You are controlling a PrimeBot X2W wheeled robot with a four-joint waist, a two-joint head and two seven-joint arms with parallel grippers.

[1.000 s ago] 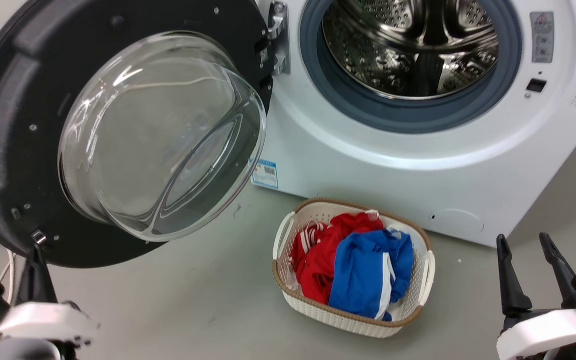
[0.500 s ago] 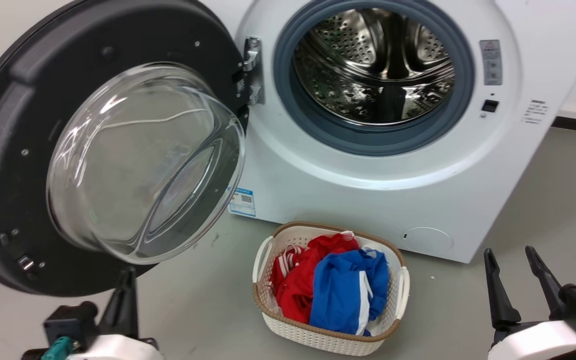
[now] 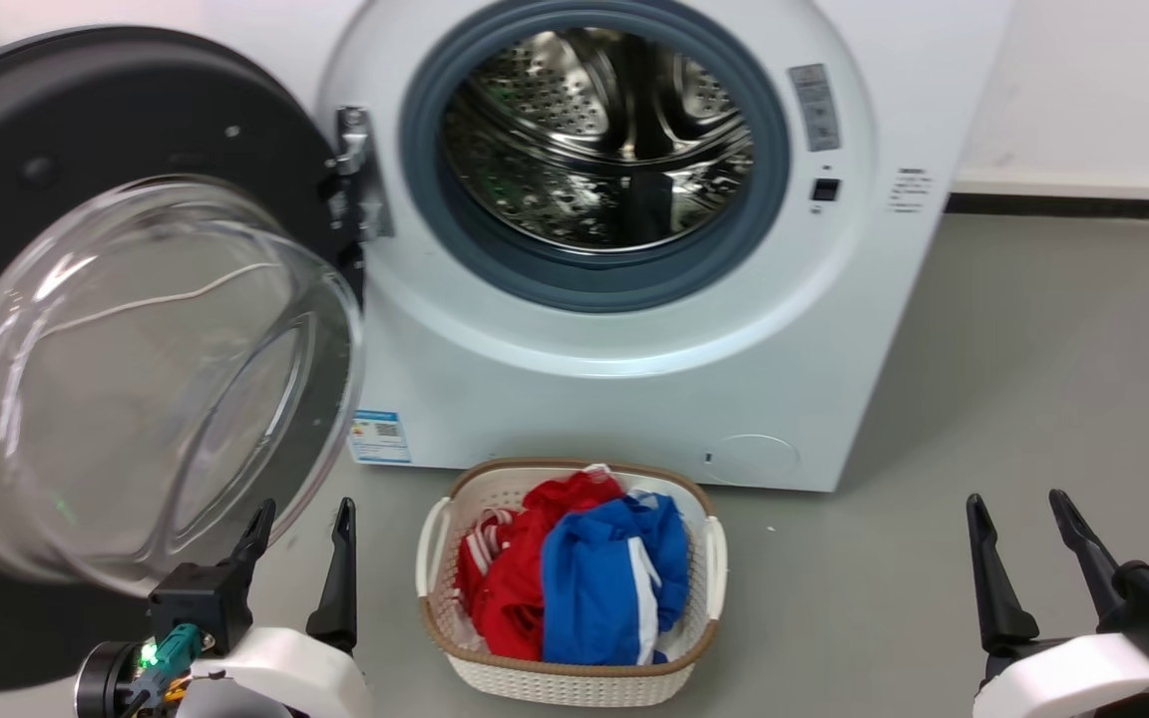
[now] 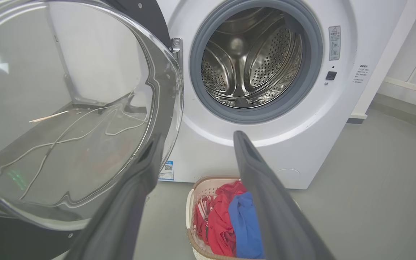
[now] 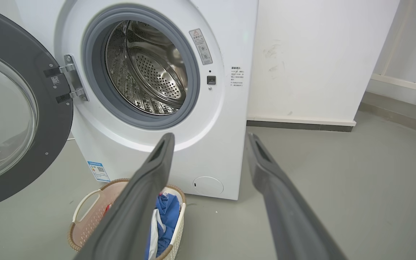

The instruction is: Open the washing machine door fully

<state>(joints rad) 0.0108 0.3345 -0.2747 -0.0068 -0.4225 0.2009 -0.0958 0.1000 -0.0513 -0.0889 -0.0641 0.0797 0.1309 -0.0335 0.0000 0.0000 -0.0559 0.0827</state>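
— Left gripper [image 3: 301, 517] has drawn back from the bottom rim of the door [image 3: 136, 110] since a second ago. The whole head view has shifted too.
— Where's the door?
— Far left, swung wide on its hinge [image 3: 355, 170], with the glass bowl [image 3: 136, 379] bulging toward us.
— And that gripper?
— Low, just under the bowl's edge, fingers spread and holding nothing. Whether it touches the glass, I can't tell.
— Middle?
— The steel drum [image 3: 594, 130] shows inside the grey ring [image 3: 594, 284]. A basket [image 3: 574, 686] with red and blue clothes [image 3: 604, 588] stands on the floor [image 3: 1033, 349] in front.
— Right?
— Right gripper [image 3: 1016, 504], lower right, fingers parted and empty, well apart from the machine [image 3: 634, 399].
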